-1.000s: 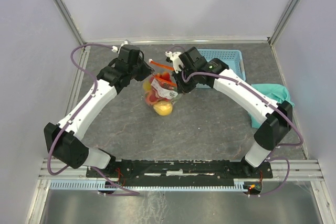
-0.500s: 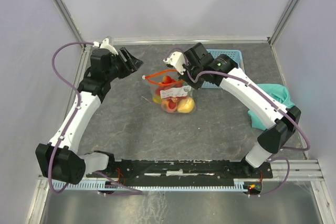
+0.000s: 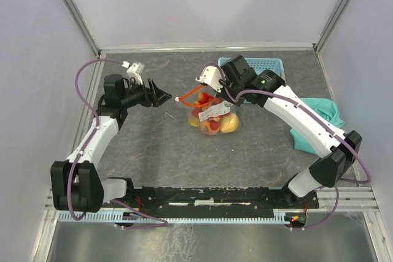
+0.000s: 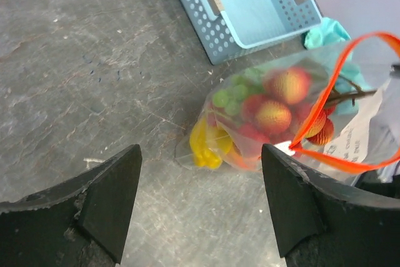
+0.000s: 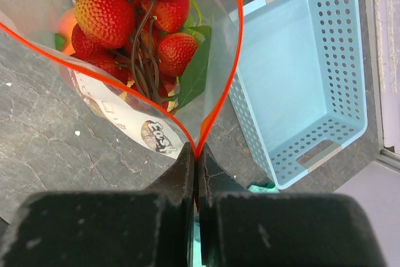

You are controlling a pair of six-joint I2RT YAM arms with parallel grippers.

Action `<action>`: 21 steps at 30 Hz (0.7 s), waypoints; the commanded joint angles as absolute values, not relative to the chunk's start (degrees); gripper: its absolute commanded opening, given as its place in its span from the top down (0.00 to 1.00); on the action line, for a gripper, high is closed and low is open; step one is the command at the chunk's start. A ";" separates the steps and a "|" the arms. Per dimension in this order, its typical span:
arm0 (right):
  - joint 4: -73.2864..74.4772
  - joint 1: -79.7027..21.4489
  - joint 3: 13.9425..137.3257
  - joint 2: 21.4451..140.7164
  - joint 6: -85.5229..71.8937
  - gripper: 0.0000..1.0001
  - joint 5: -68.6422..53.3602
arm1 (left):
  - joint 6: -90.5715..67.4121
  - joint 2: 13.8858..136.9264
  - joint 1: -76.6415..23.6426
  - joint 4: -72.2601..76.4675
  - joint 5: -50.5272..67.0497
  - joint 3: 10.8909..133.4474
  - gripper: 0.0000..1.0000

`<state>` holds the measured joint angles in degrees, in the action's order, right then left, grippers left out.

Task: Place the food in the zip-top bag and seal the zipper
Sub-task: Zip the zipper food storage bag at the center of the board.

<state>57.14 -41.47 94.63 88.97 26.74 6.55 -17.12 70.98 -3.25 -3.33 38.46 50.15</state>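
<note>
Grey stone-patterned worktop (image 3: 184, 157) fills the floor of a booth with pale walls (image 3: 202, 4). From above, the left fingers (image 3: 159, 97) point right at the bag (image 3: 215, 116) and stop near the white slider (image 3: 177, 99) at the end of the zipper (image 3: 193, 94). The right fingers (image 3: 207, 85) reach down onto the far side of the bag's mouth. Food (image 3: 228, 124) shows through the clear plastic in red and yellow. A blue basket (image 3: 270, 64) sits behind the right arm, and a teal cloth (image 3: 320, 116) lies at the right edge.

On the left wrist camera, the left fingers are spread wide with nothing between them. The bag (image 4: 247, 136) lies ahead of them, well apart, with its lower end on the worktop. Yellow, green and red pieces (image 4: 273, 115) are packed inside. The zipper (image 4: 325, 101) stands open in a tall orange loop. The basket (image 4: 215, 26) is beyond it.

On the right wrist camera, the right fingers (image 5: 196, 157) are pressed together on the zipper (image 5: 234, 42) at one end of the mouth. The strip spreads away from them in a wide V. Strawberries (image 5: 103, 14) and a green leaf lie inside the bag, and the basket (image 5: 300, 98) is beside it.
</note>
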 commanded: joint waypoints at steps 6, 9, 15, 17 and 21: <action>51.33 -41.24 91.50 84.82 28.48 0.99 7.08 | -7.48 70.45 -3.34 31.34 55.83 35.06 0.16; 51.20 -41.25 91.36 84.65 28.43 0.99 6.57 | -3.82 72.62 -3.78 32.02 58.18 35.13 0.16; 50.80 -41.22 90.34 84.03 28.90 0.99 5.72 | -1.25 79.00 -7.97 34.74 60.06 38.36 0.18; 50.81 -41.27 90.48 84.11 29.07 0.99 5.71 | -0.25 80.89 -8.61 34.80 60.23 39.40 0.20; 50.98 -41.23 90.58 84.21 29.09 0.99 6.04 | -1.94 83.10 -8.76 39.45 61.27 39.73 0.29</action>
